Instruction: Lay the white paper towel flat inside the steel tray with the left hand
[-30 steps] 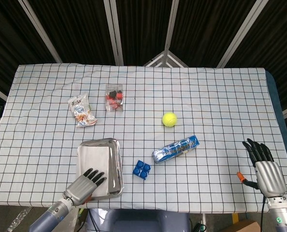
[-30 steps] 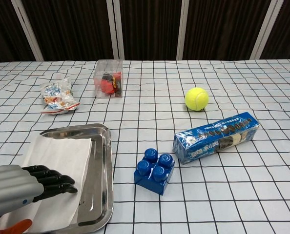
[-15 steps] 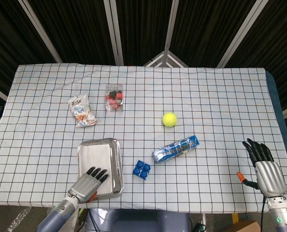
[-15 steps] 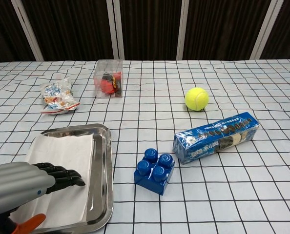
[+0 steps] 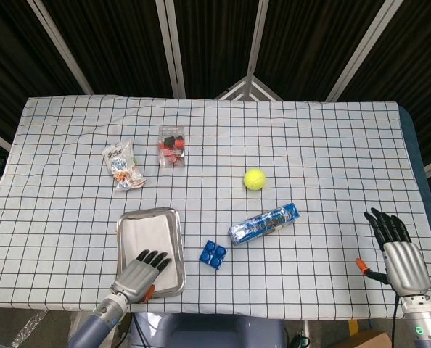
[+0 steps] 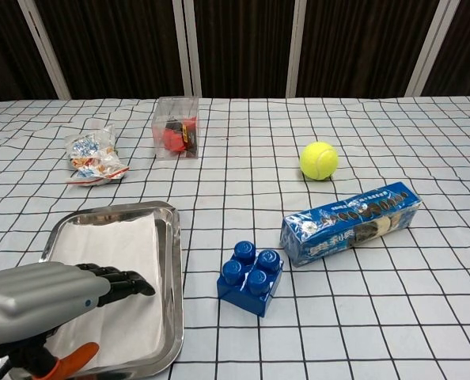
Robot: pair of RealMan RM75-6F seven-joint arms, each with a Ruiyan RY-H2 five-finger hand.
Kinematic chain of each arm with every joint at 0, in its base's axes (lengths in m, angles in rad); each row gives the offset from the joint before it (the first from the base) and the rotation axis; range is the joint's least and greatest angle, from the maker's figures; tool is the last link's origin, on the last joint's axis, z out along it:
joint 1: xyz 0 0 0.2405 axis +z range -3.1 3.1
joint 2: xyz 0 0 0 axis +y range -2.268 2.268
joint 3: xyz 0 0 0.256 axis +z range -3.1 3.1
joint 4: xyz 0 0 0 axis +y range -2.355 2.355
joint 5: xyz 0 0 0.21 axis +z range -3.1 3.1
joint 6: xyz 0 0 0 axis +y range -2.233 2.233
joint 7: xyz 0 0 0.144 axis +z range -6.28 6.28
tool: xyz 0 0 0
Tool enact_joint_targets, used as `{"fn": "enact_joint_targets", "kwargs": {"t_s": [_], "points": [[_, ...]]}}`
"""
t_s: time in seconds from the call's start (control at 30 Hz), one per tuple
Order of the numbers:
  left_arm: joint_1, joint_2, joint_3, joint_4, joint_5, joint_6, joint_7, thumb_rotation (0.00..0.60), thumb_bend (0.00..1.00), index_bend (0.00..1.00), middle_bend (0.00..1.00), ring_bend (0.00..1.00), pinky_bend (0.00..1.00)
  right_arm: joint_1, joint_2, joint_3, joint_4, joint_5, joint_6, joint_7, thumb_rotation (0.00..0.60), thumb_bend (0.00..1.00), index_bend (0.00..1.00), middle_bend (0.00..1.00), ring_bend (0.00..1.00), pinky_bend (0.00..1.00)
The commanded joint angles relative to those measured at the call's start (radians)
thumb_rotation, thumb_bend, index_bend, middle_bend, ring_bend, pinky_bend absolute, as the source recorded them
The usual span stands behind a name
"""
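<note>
The white paper towel (image 5: 146, 235) (image 6: 116, 261) lies flat inside the steel tray (image 5: 173, 219) (image 6: 172, 237) near the table's front left. My left hand (image 5: 141, 272) (image 6: 49, 301) rests palm down over the near end of the towel, its dark fingers extended and holding nothing. Part of the towel's near edge is hidden under that hand. At the front right corner of the table my right hand (image 5: 397, 250) hovers open with fingers spread, far from the tray.
A blue toy brick (image 5: 213, 254) (image 6: 251, 277) sits just right of the tray, with a blue cookie packet (image 5: 263, 222) (image 6: 350, 222) beyond it. A tennis ball (image 5: 255, 178), a clear box of red pieces (image 5: 171, 146) and a snack bag (image 5: 122, 165) lie farther back.
My left hand has slid rightward over the near end of the tray. The towel has shifted with it and now lies fully within the tray walls. The right hand is still.
</note>
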Motion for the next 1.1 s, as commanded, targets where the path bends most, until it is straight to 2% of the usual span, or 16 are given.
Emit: {"fn": "enact_joint_targets", "kwargs": {"t_s": [0.03,0.23,0.63,0.87,1.1], "points": [[-0.007,-0.012,-0.002,-0.002,-0.007,0.008,0.006,0.600,0.60,0.00,0.00,0.00,0.00,0.000,0.000,0.000,0.000,0.000,0.001,0.001,0.600,0.31,0.00,0.00,0.00,0.00],[-0.013,-0.024,0.005,-0.009,-0.004,0.029,0.010,0.600,0.60,0.00,0.00,0.00,0.00,-0.001,0.002,0.001,0.001,-0.001,0.003,0.008,0.600,0.31,0.00,0.00,0.00,0.00],[-0.011,0.016,0.034,-0.060,0.039,0.048,-0.022,0.600,0.58,0.00,0.00,0.00,0.00,-0.002,-0.001,0.002,0.003,-0.005,0.010,0.011,0.600,0.31,0.00,0.00,0.00,0.00],[-0.017,0.085,0.053,-0.094,0.072,0.055,-0.035,0.600,0.56,0.00,0.00,0.00,0.00,-0.003,0.000,0.003,0.005,-0.002,0.010,0.019,0.600,0.31,0.00,0.00,0.00,0.00],[-0.038,0.160,0.067,-0.089,0.008,0.067,0.007,0.600,0.55,0.00,0.00,0.00,0.00,-0.003,-0.001,0.003,0.004,-0.001,0.009,0.016,0.600,0.31,0.00,0.00,0.00,0.00]]}}
